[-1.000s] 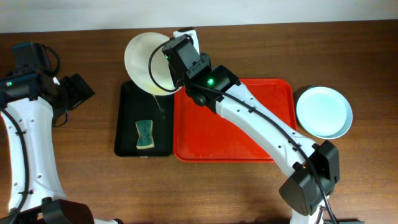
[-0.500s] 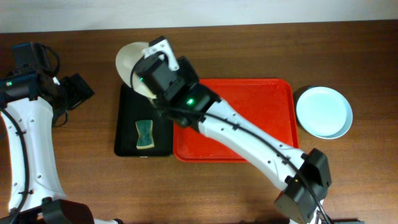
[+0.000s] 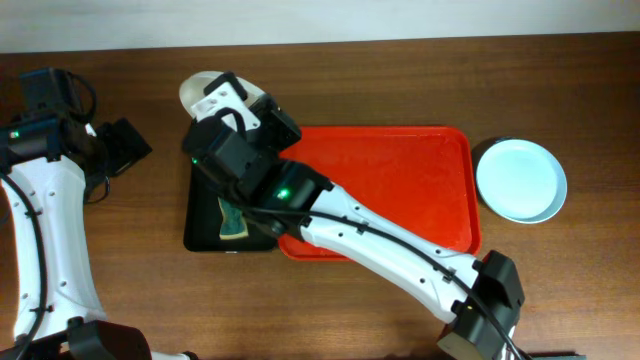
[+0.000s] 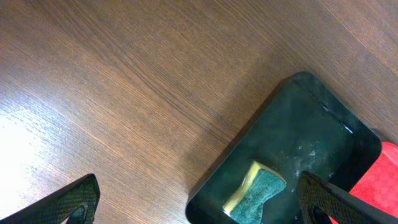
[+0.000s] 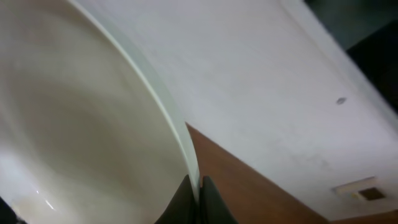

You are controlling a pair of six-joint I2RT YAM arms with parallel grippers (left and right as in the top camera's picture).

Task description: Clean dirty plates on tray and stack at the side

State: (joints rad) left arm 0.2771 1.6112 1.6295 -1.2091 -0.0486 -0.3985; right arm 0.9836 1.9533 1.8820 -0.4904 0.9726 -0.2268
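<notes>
My right gripper (image 5: 195, 193) is shut on the rim of the white plate (image 5: 81, 118) and holds it tilted up on edge. In the overhead view only a sliver of that plate (image 3: 196, 88) shows, above the far end of the black tray, behind the gripper (image 3: 232, 112). A pale mint-blue plate (image 3: 521, 180) lies on the table right of the red tray (image 3: 400, 170), which holds nothing. My left gripper (image 4: 199, 205) is open and empty, hanging over the table left of the black tray.
A narrow black tray (image 3: 205, 215) stands left of the red tray, with a green and yellow sponge (image 3: 232, 217) in it; both show in the left wrist view (image 4: 298, 130), (image 4: 258, 193). My right arm crosses low over both trays.
My right gripper has swung left with the white plate, from the red tray's far left corner to above the black tray's far end. The plate has tipped more on edge. The left arm is still.
</notes>
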